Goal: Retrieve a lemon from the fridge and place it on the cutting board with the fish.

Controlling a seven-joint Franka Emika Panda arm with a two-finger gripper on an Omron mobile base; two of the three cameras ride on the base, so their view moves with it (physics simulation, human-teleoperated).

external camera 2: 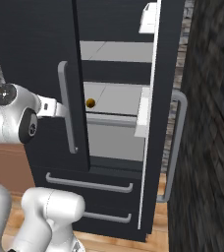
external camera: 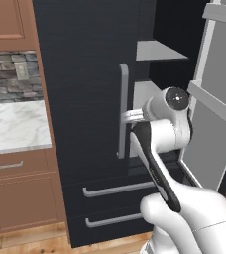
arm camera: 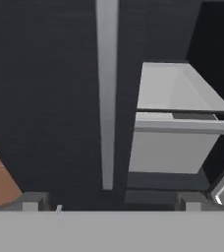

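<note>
Fridge (external camera 2: 35,59): right door swung open, left door shut.
Lemon (external camera 2: 90,103): on a middle shelf (external camera 2: 119,98).
Claw (arm camera: 109,204): open, empty, facing the left door's handle (arm camera: 106,93).

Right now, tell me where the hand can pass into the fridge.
The free way is the open gap in the fridge between the shut left door's handle and the swung-out right door. The lemon sits alone on its shelf. The tool crowds that handle.

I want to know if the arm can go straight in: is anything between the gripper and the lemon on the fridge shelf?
Yes. The closed left door and its bar handle stand between the gripper and the lemon, which lies just past the door's edge.
</note>
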